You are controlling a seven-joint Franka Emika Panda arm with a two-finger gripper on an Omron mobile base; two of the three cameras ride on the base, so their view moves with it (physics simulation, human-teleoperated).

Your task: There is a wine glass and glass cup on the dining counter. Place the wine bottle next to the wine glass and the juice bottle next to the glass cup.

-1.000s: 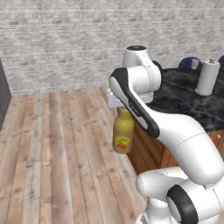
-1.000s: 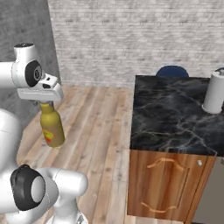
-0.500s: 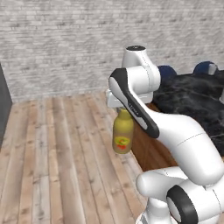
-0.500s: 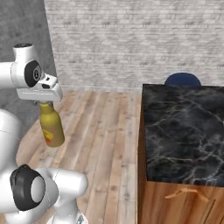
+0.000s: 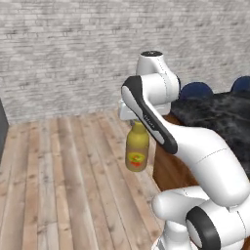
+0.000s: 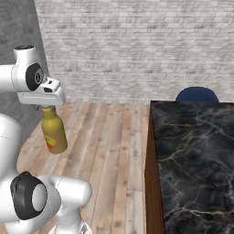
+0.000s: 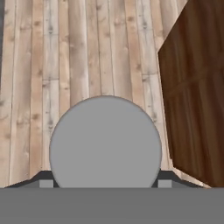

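**Juice bottle hanging in the gripper above the wood floor, beside the dining counter end**

Juice bottle [image 5: 137, 153] is hanging upright from the gripper [image 5: 137, 123], clear of the plank floor [image 5: 58, 185] and well above it. The jaws are sitting closed on the bottle's neck, just under the cap; the yellow body and its red-and-yellow label are showing in full below the hand. In the left base view the bottle is hanging left of the arm's white links, with the plank floor behind it.

Moving right, the dining counter [image 5: 219, 117] is standing near the bottle but apart from it; its wood front is facing the bottle and its black marble-veined top is running off to the right edge. Two blue stools [image 5: 196, 91] are showing at its far side.

In the right base view the same bottle [image 6: 53, 130] is hanging from the gripper [image 6: 47, 109] at the left, with open floor lying between it and the counter [image 6: 192, 155] at the right.

In the hand view the bottle's grey cap [image 7: 105, 142] is sitting between the two dark fingertips [image 7: 43, 178], floor planks are lying beneath, and the counter's wood front [image 7: 192, 96] is rising at the right.
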